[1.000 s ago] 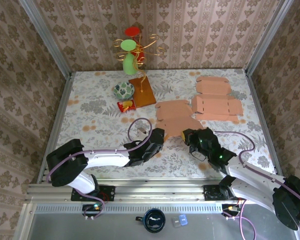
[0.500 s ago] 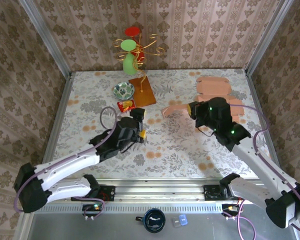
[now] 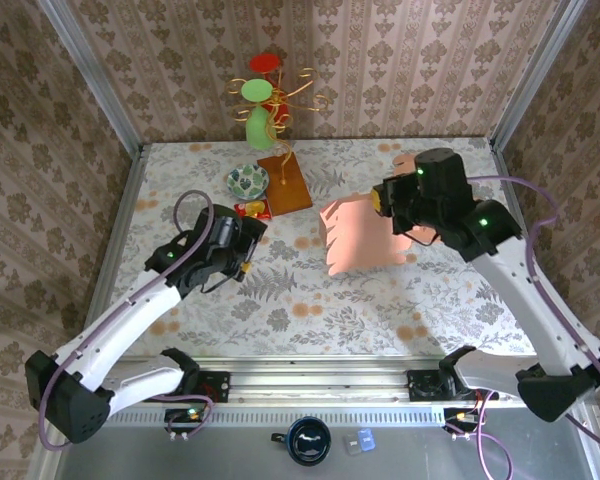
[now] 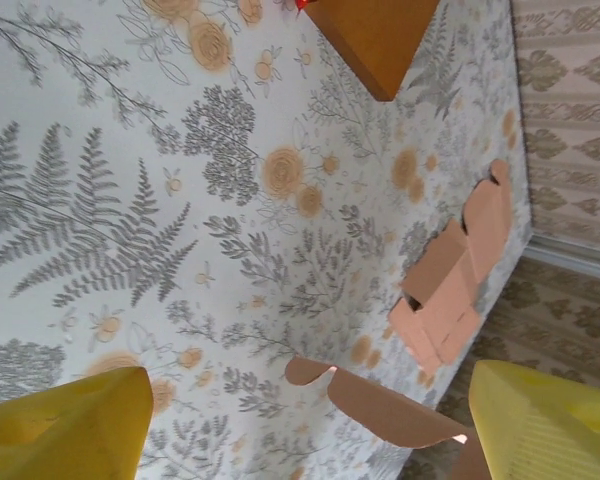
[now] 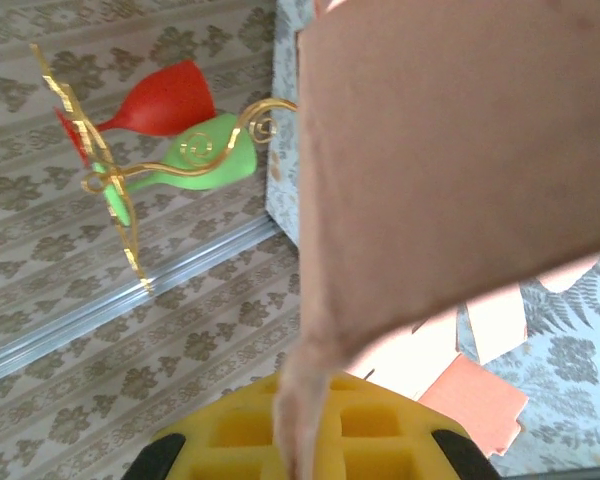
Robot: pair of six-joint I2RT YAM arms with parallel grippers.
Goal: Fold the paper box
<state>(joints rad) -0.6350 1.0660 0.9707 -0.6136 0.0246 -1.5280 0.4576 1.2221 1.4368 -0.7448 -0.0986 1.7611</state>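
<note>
From above, your floral bench [image 3: 180, 290] sits inside wallpapered walls [image 3: 400, 70]. The right end effector [image 3: 380, 204] pinches the paper box [image 3: 365, 238], held above mid-bench, and the left end effector [image 3: 242, 250] hangs spread. Left wrist: flat blanks [image 4: 450, 290] lie near the bench's edge. Right wrist: yellow pads [image 5: 230, 430] clamp the paper box's edge.

- Top external view: bright, even, diffuse light. Only faint, soft shadows fall on the flower-patterned tabletop [image 3: 310, 300]. The grey metal corner posts [image 3: 85, 70] splay outward toward the picture's edges.
- Left wrist view: the tabletop print is crisp, but the yellow foam finger pads [image 4: 60, 425] at the bottom corners are blurred.
- Right wrist view: the salmon-pink cardboard sheet [image 5: 450, 150] sits close to the lens and is soft, blurring at its near edge. The red and green glass ornament [image 5: 180, 130] behind it looks sharper.
</note>
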